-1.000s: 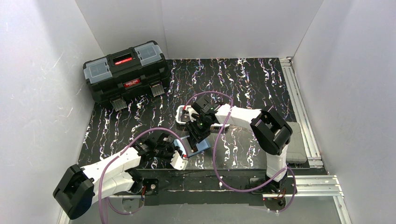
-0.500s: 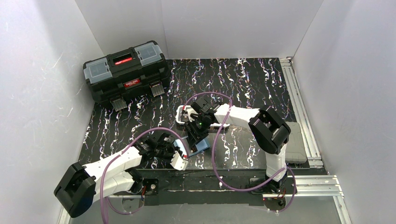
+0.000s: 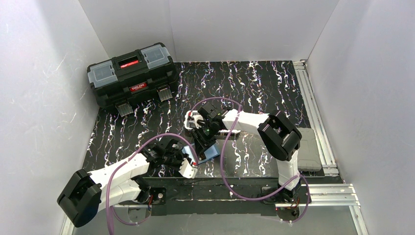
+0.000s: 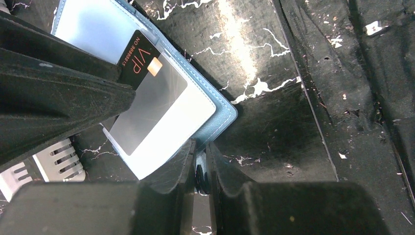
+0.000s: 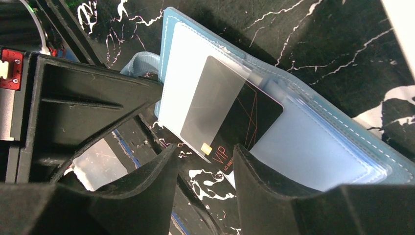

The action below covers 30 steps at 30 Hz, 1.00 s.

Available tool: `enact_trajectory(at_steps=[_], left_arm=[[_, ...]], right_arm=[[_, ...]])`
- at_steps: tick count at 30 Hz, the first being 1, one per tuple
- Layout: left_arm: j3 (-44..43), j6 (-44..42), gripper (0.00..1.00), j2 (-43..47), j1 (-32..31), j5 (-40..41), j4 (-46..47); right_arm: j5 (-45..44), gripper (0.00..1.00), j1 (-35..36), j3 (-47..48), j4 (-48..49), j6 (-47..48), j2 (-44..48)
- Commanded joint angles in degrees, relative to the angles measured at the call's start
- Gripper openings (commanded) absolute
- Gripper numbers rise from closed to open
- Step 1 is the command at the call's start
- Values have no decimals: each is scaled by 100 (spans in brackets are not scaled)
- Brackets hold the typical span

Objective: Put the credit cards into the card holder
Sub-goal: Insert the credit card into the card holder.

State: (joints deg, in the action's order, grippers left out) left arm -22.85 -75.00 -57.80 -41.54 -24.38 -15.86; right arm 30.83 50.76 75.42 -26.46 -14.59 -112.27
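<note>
The teal card holder (image 3: 210, 153) lies open on the table near the front edge, its clear sleeves up (image 5: 318, 147). My left gripper (image 4: 200, 152) is shut on the holder's snap-button tab at its edge (image 4: 220, 117). A black card marked VIP (image 5: 235, 112) sits partly inside a sleeve, its chip end sticking out (image 4: 139, 58). My right gripper (image 5: 204, 152) is open, and its two fingertips stand on either side of that outer end. The right fingertip (image 5: 240, 156) is at the VIP corner. In the top view the right gripper (image 3: 205, 142) hides the card.
A white mesh basket (image 3: 192, 118) stands just behind the right gripper; its slotted wall (image 4: 54, 159) shows in the left wrist view. A black toolbox (image 3: 132, 73) sits at the back left. A grey pad (image 3: 307, 147) lies by the right rail.
The right gripper has edged a little to the left, toward the left gripper, over the holder. The left gripper keeps its hold and has hardly moved.
</note>
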Motion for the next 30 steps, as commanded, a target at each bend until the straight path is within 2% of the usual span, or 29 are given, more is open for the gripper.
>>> enact_trajectory(at_steps=[1,13,30], left_arm=[[93,-33,11,-63,-4,-93,56],[105,-76,10,-5,-4,-103,-30],[1,-57,10,-171,-4,-178,81]], right_arm=[[231,52,47,295,105,87,-101],[76,50,-324,-88,156,76,470],[193,51,-173,33,135,59,-69]])
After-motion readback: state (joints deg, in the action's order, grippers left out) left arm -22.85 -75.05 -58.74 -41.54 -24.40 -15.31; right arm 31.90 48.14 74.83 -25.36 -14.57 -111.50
